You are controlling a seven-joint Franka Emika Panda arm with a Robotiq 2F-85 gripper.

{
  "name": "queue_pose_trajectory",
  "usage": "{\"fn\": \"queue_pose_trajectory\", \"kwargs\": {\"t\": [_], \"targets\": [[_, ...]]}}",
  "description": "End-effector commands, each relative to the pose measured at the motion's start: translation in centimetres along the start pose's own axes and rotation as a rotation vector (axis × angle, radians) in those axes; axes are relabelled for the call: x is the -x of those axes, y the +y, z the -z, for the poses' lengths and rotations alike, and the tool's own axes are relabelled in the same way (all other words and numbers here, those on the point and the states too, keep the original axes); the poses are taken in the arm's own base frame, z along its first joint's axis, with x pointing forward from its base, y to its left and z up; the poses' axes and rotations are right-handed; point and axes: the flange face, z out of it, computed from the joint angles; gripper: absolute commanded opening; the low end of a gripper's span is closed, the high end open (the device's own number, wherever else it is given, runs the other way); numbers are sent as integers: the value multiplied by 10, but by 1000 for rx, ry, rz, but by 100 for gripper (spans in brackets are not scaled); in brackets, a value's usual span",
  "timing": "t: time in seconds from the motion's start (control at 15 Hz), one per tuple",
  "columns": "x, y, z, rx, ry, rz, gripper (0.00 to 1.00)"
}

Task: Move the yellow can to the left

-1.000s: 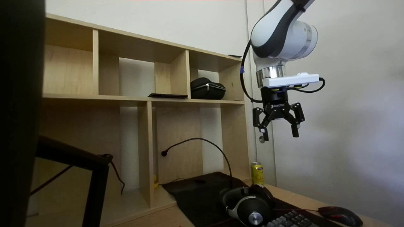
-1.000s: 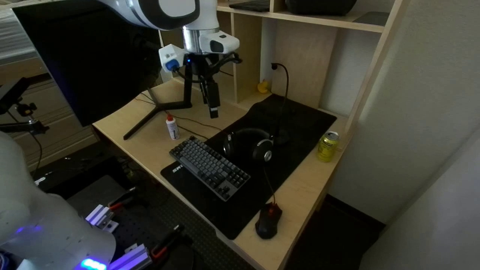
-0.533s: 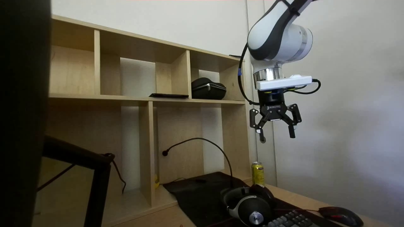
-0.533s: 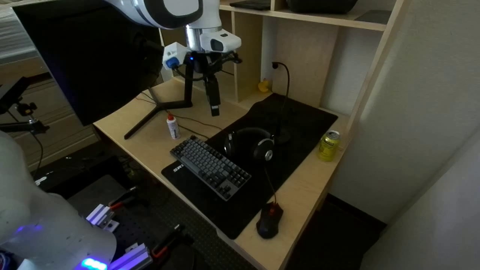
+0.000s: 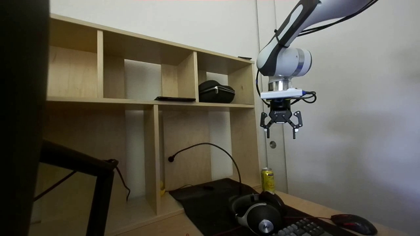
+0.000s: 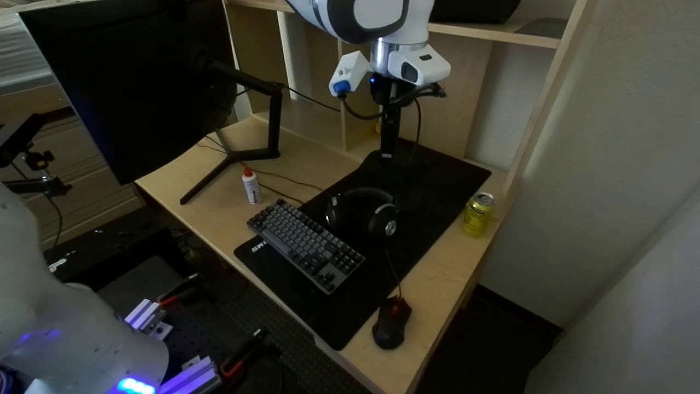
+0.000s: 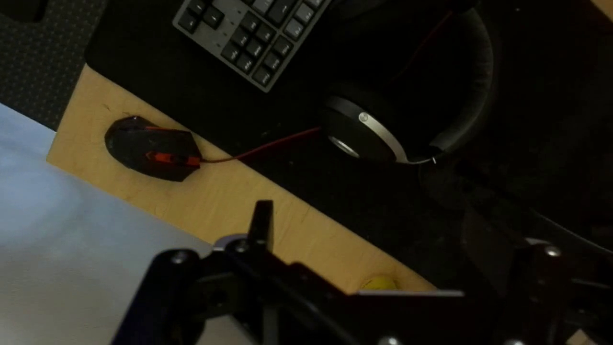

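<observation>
The yellow can [image 5: 268, 181] stands upright on the desk's wooden strip, near the edge by the wall. It also shows in an exterior view [image 6: 477, 215], right of the black mat. In the wrist view only a small yellow part of the can [image 7: 380, 283] shows; the gripper body hides the rest. My gripper [image 5: 281, 135] is open and empty, pointing down, high above the desk and apart from the can. In an exterior view the gripper [image 6: 386, 156] is seen edge-on, left of the can. In the wrist view one finger [image 7: 262, 223] shows clearly; the other is dark.
Headphones [image 6: 363, 213], a keyboard [image 6: 306, 243] and a thin gooseneck stand [image 5: 229, 156] are on the black mat [image 6: 437, 164]. A mouse [image 6: 392, 322] lies near the front edge. A shelf unit [image 5: 242, 147] stands behind. A monitor [image 6: 126, 82] and white bottle [image 6: 251, 187] are further left.
The arm has moved away from the shelf-facing camera and, in an exterior view, rightward from beside the monitor to over the mat, nearer the can. The gripper stays open. The can has not moved.
</observation>
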Motion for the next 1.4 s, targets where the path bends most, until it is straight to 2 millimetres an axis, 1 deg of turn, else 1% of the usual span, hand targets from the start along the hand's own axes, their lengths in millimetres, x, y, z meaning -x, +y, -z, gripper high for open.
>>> {"fn": "queue_pose_trajectory", "kwargs": {"t": [0.0,0.07,0.13,0.27,0.4,0.53,0.6,0.67,0.73,0.8,0.87,1.0,1.07,1.13,1.33], "targets": [[-5,-2,-2,3,-2,-6,100],[-4,-9,-12,24,-12,-9,100],[-12,-16,-18,29,-15,-62,100],[-38,-28,-28,-1,-6,-207,100],[-69,-37,-31,-37,-16,-313,100],[-96,-44,-32,-77,-15,-425,100],[-107,-48,-32,-91,-16,-481,100],[-114,-51,-28,-101,-25,-539,100],[-93,-40,-31,-84,-7,-458,100],[-103,-44,-31,-93,-4,-496,100],[-108,-46,-32,-97,-2,-514,100],[-111,-50,-31,-99,-1,-525,100],[-112,-54,-37,-77,27,-534,100],[-121,-60,-49,-70,44,-596,100],[-142,-76,-72,-87,-3,-767,100]]}}
